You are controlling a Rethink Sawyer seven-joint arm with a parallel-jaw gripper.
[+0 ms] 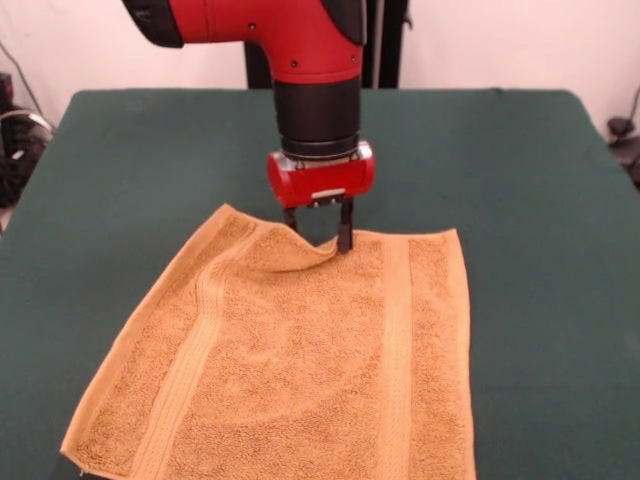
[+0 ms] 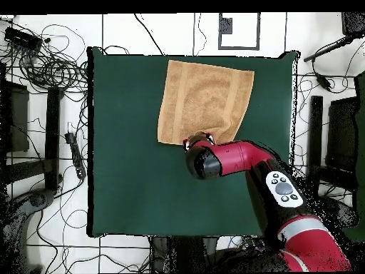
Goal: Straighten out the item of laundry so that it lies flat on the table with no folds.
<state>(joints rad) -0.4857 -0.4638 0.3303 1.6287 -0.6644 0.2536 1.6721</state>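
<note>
Gripper (image 1: 318,233): fingers wide open at the towel's (image 1: 300,370) far edge — a small ridge of cloth raised between them.
Towel: spread mostly flat, off-centre on the table (image 1: 540,300).
Arm (image 2: 242,158): above the towel's edge.

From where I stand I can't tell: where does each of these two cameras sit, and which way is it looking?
Front view: across the table from the robot, facing it; shows the red arm coming down, its gripper at the towel's far edge.
Overhead view: above the table, looking straight down; shows the arm reaching in from the bottom.
Both share the towel, green table and arm, turned half round against each other.
</note>
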